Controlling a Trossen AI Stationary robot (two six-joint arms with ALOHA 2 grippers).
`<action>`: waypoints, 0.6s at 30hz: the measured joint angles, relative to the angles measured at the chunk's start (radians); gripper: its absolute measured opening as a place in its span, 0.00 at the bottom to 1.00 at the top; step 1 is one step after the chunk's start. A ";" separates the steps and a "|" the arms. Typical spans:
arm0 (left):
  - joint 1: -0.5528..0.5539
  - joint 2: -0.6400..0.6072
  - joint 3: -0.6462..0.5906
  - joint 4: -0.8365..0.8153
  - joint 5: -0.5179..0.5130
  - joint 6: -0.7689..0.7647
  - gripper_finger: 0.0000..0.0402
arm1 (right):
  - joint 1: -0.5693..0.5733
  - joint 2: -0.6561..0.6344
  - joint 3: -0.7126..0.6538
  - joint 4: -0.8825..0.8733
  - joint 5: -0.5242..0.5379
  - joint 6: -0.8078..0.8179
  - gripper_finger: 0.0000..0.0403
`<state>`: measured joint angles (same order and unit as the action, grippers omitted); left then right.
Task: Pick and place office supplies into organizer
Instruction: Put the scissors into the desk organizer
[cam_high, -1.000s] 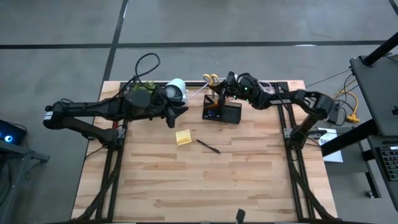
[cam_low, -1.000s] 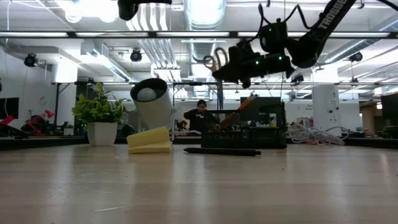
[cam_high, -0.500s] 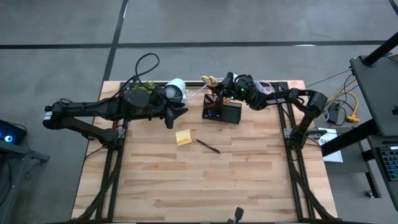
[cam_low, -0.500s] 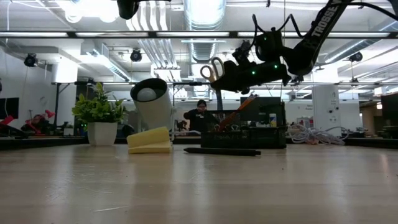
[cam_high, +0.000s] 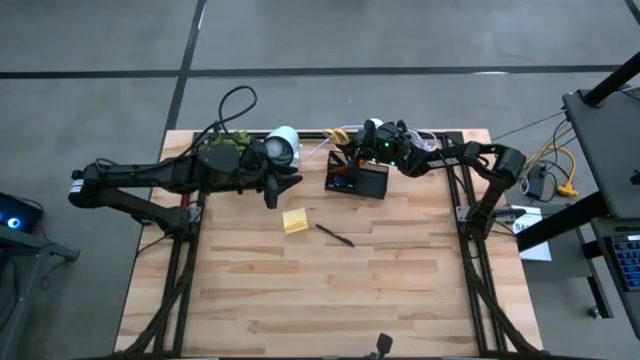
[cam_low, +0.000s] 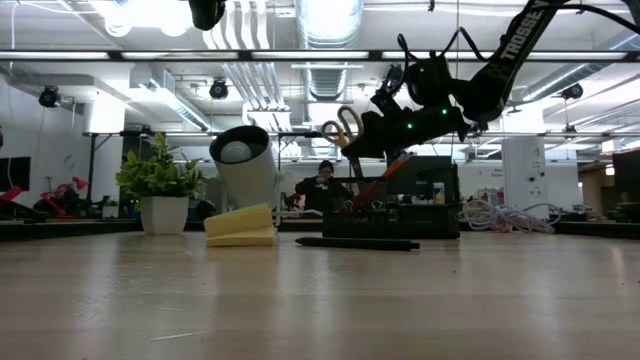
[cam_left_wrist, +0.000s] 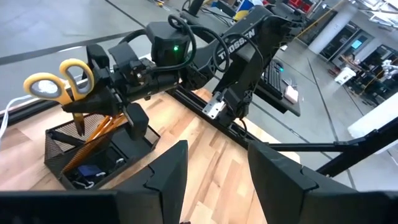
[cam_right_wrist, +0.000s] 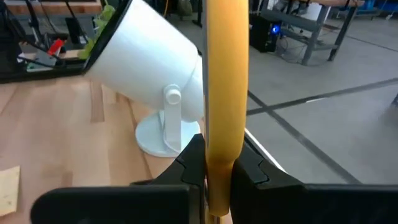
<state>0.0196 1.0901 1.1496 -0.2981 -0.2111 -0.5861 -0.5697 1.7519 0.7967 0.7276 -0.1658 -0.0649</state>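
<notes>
The yellow-handled scissors (cam_left_wrist: 59, 78) stand handles up over the black mesh organizer (cam_high: 357, 178) at the table's far middle. My right gripper (cam_low: 375, 135) is shut on them. Their dark blades (cam_left_wrist: 78, 121) point down into the organizer's taller back section, beside the orange pencils (cam_left_wrist: 99, 134). A yellow sticky-note pad (cam_high: 295, 221) and a black pen (cam_high: 335, 235) lie flat on the table, nearer than the organizer. My left gripper (cam_high: 285, 183) hangs open above the table, left of the organizer, holding nothing. My right gripper pinches the scissors between its two fingers (cam_right_wrist: 193, 162) at the lower part of a yellow handle loop (cam_right_wrist: 227, 81). The fingers come nearly level from the table's right side, across the scissors. The scissors sit nearly upright, handles above the fingers, blades below; whether the tips touch the organizer I cannot tell.
A white round lamp-like device (cam_high: 283, 145) and a green potted plant (cam_low: 160, 185) stand at the far edge, left of the organizer. Cables (cam_high: 235, 105) lie at the far right. The near half of the wooden table (cam_high: 330, 300) is bare board.
My right gripper has come down toward the organizer with the scissors and has rolled a little, so the handles stand lower and the blades reach into the back section. The left arm has kept still.
</notes>
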 joint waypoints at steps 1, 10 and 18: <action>0.000 0.000 0.000 0.000 0.000 0.000 0.38 | 0.000 0.000 0.000 -0.006 0.000 -0.004 0.06; 0.000 0.000 0.000 -0.001 0.000 0.000 0.38 | 0.000 -0.002 0.000 -0.068 0.004 -0.024 0.10; 0.000 0.000 0.000 -0.005 0.000 0.000 0.38 | 0.000 -0.004 0.000 -0.074 0.001 -0.021 0.11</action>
<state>0.0196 1.0901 1.1496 -0.3031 -0.2108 -0.5861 -0.5695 1.7479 0.7967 0.6537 -0.1648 -0.0864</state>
